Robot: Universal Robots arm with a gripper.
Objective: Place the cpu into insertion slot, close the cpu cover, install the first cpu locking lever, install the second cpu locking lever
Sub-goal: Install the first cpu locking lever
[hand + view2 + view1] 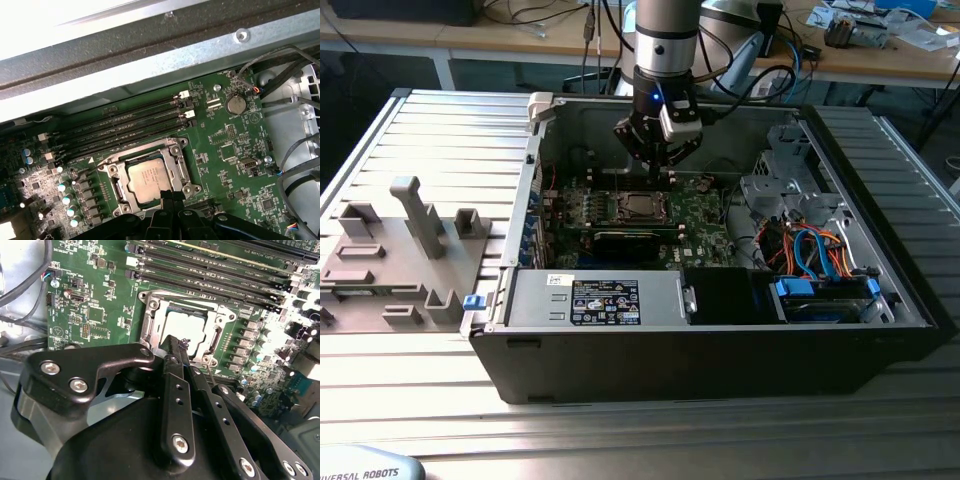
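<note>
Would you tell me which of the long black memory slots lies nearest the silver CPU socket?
The last long black memory slot of the row, directly bordering the silver-rimmed CPU socket.

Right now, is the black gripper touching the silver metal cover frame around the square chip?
Cannot tell. In the first wrist view the gripper overlaps the edge of the cover frame around the chip, but neither contact nor a gap shows plainly.

arm (666,35): silver-grey round tube, black wrist band with a blue glow | gripper (172,347): matte black angular linkage plates, silver hex screws (small bolt holes down the fingers (176,390)) | cables: black, looping behind the wrist
</note>
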